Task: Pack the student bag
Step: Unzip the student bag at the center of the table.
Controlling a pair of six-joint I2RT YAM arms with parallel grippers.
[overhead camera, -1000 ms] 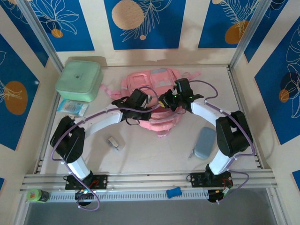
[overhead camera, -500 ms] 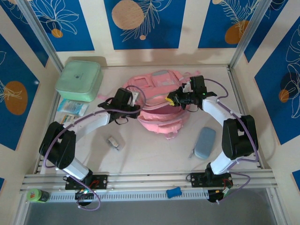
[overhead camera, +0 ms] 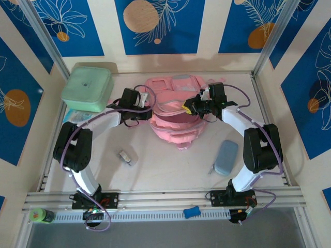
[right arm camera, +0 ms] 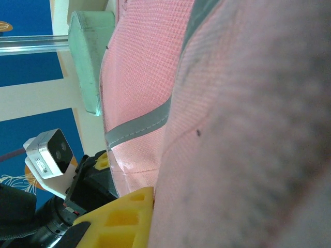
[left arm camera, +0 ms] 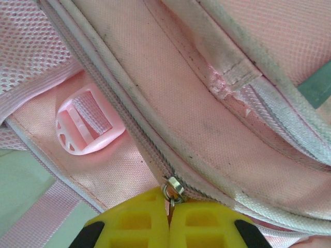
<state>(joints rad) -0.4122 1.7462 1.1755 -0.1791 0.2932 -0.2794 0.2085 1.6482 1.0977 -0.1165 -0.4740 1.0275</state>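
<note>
Student bag (overhead camera: 173, 116) lies on the table (overhead camera: 165, 165), mid-table toward the far side, pink with grey-blue panels, straps spilling off its left edge. Darker pink inner fabric shows in the middle of it, between the two grippers.

Left gripper (overhead camera: 146, 107) sits at the bag's left edge. In the left wrist view its yellow fingertips (left arm camera: 139, 225) are pressed flat together with no gap, and the metal zipper pull (left arm camera: 174, 188) is pinched right at their tips, so the claw is clamped on the pull. The zipper track runs up and left from there, and a pink plastic buckle (left arm camera: 87, 127) lies on a strap just left of it.

Right gripper (overhead camera: 187, 107) is at the bag's right edge, facing the left one. In the right wrist view one yellow finger (right arm camera: 129, 219) lies hard against pink mesh fabric and the other finger is hidden behind the cloth, so the claw is narrow, nipped on a fold of the bag.

Other items:
- Mint-green box (overhead camera: 87, 89) in the far left corner, apart from the bag
- Grey-blue pencil case (overhead camera: 226, 157) on the near right, by the right arm
- Small grey object (overhead camera: 125, 157) on the near left, too small to identify
</note>
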